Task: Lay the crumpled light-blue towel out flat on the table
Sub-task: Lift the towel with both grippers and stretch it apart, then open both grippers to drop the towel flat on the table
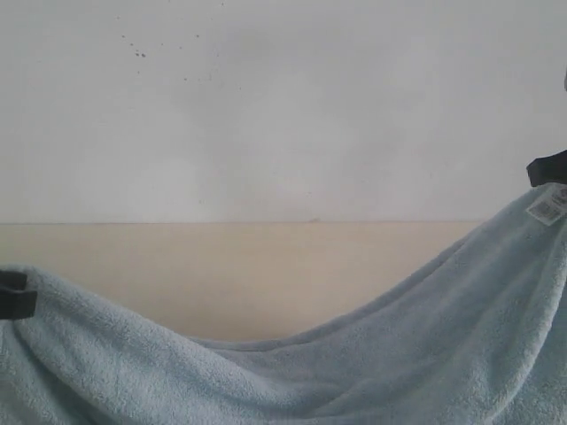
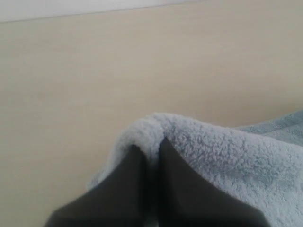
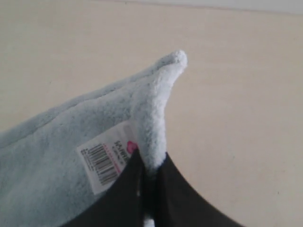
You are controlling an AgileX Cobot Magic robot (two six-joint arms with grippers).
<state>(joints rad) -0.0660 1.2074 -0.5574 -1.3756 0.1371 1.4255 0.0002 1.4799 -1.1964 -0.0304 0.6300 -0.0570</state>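
The towel (image 1: 399, 354) is pale blue and fluffy, with a looped terry pile. It hangs in a broad sagging curve between two lifted ends: low at the left of the exterior view, dipping in the middle, then climbing high to the right edge. A white tag (image 3: 106, 163) with a barcode and a pink mark sits on the cloth just beside the right-hand corner. Behind the sag lies the bare cream table (image 1: 221, 274), and beyond it a white wall (image 1: 283, 106). The left gripper (image 2: 150, 146) is closed on a rounded fold of the towel. Its two dark fingers (image 2: 118, 189) press together with the cloth pinched between them and bulging over their tips. The right gripper (image 3: 149, 163) is clamped just as tightly on the towel's edge, with the tag touching one finger and a pointed corner of cloth standing up beyond the tips. This right end is held higher than the left one. Whether the low middle of the towel rests on the table cannot be told, since cloth fills the bottom of the exterior view.
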